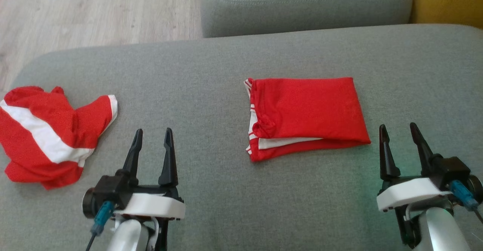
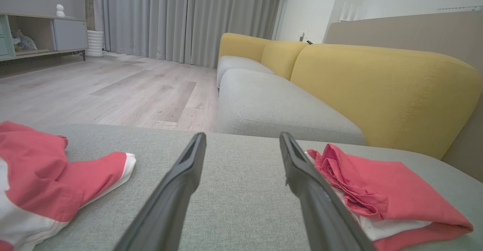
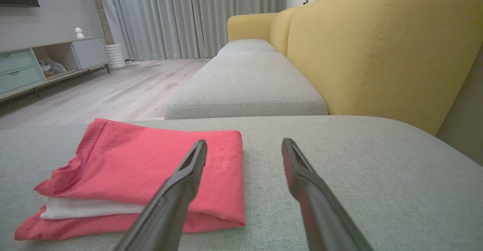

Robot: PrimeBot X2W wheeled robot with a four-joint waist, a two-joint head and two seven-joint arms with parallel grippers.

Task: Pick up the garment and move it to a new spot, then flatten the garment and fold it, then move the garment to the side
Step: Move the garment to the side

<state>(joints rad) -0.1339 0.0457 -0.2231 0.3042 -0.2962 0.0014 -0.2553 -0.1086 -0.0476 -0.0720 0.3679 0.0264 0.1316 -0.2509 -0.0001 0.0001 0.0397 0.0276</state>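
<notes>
**Both pincers spread, red cloth lying free**

The left pincer (image 1: 153, 130) and right pincer (image 1: 398, 125) hang low over the woven grey cushion (image 1: 211, 73), long dark tapered fingers spread, pinching nothing. Between them, closer to the right one, the folded garment (image 1: 309, 107) lies as a flat red rectangle with a white layer showing at its open edge. The crumpled garment (image 1: 41, 130), red with a white band, sits bunched left of the left pincer by the cushion's rounded edge. Bare fabric stretches between the two garments, and wooden floor (image 1: 94, 9) lies beyond.

Grey sofa seat (image 1: 211, 73), yellow backrest (image 3: 377, 47), wood floor (image 2: 113, 88), grey curtains (image 2: 181, 17)
</notes>
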